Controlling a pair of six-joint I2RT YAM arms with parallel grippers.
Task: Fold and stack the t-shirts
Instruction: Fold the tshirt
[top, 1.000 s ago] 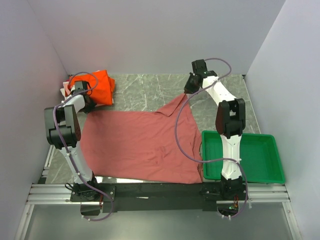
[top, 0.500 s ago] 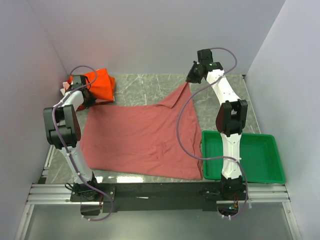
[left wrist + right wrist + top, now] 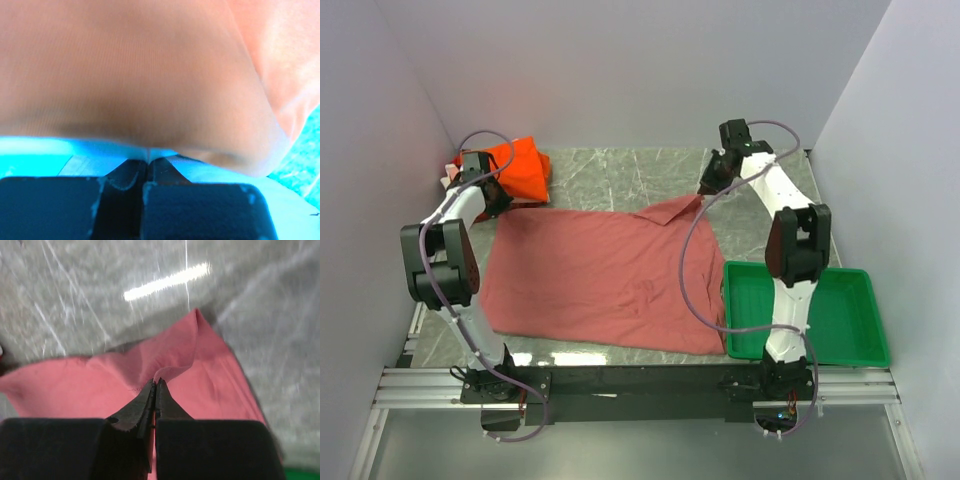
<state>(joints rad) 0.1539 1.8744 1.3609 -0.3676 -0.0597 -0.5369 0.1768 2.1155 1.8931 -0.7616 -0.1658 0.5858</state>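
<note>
Brick-red t-shirt (image 3: 600,280) lies spread nearly flat across the middle of the marble table (image 3: 610,180), and the right gripper (image 3: 156,385) is clenched tight on its far right corner, the cloth peaking up at the closed tips. Over on the other side, the left gripper (image 3: 148,162) is pinched shut on the far left corner, close beside the bright orange t-shirt (image 3: 523,168) bunched at the back left. The green tray (image 3: 840,320) sits just beside the shirt's right edge.
</note>
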